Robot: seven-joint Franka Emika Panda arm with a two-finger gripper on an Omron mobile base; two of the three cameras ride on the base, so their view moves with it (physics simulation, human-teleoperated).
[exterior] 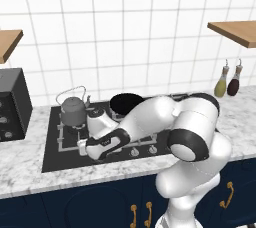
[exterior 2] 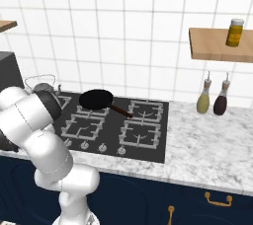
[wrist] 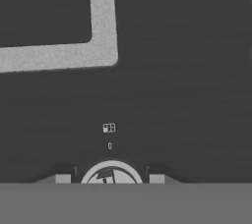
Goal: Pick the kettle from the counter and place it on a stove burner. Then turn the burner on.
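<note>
Kettle point(exterior: 73, 109) on left stove burner point(exterior: 70, 134), frying pan point(exterior 2: 97, 99) mid-hob

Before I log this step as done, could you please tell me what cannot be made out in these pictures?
- Small dull-grey metal kettle: in the right base view the white arm covers most of it.
- Round silver stove knob: cut off by the bottom of the hand view, so its setting is unreadable.
- Gripper: whether its fingers touch the knob is unclear.
- Tiny markings above the knob: too small to read.

A small "0" mark point(wrist: 110, 145) stands on the black stovetop point(wrist: 172, 95)
</note>
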